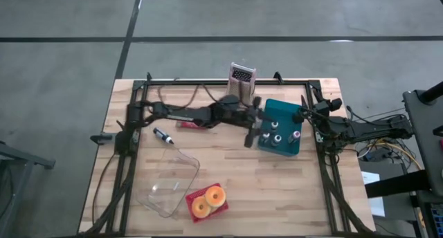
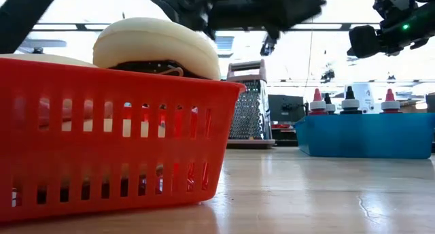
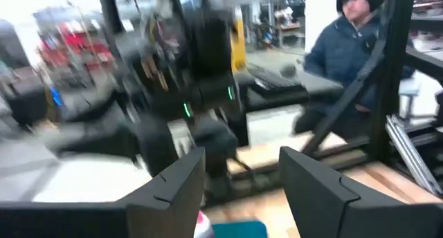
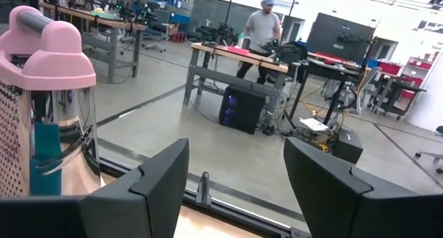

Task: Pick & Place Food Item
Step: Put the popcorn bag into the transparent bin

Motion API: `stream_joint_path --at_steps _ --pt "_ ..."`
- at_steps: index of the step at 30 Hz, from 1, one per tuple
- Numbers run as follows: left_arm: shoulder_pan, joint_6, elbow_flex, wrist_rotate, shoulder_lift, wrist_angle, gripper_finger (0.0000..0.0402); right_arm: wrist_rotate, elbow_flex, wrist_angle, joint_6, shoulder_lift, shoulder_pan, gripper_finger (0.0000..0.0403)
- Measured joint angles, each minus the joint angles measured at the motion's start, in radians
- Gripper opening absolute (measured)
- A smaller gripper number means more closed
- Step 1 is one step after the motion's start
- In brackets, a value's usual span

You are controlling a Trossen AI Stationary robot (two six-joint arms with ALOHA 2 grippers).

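Two round yellow-orange ring-shaped food items point(image 1: 208, 200) lie in a red slotted basket point(image 1: 220, 190) near the table's front edge; in the low view they rise above the basket's rim point(image 2: 155, 43). My left gripper point(image 1: 252, 131) is open and empty, raised above the table beside the left edge of a teal tray point(image 1: 280, 145), far from the basket; its fingers stand apart in the left wrist view point(image 3: 242, 162). My right gripper point(image 1: 302, 116) is open and empty at the tray's far right corner; it also shows in the right wrist view point(image 4: 235, 155).
The teal tray holds several small bottles point(image 2: 350, 102). A metal grater with a pink handle point(image 1: 242, 79) stands at the far edge. A clear plastic container point(image 1: 169, 184) lies left of the basket. A black marker point(image 1: 163, 135) and a red packet point(image 1: 190, 124) lie near the left arm. People are in the room beyond.
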Motion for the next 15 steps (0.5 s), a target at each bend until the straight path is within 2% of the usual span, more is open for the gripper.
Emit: stream_joint_path --at_steps 6,10,15 --pt "-0.001 0.060 -0.191 -0.090 -0.183 0.068 0.0190 -0.002 0.000 0.000 0.000 0.002 0.000 0.0231" --pt "0.006 0.059 -0.305 -0.117 -0.247 0.136 0.0190 -0.006 0.000 0.000 0.001 0.002 0.000 0.0231" --pt "0.026 0.044 -0.418 -0.142 -0.325 0.109 0.0190 -0.013 -0.002 0.000 0.005 0.007 0.000 0.0231"
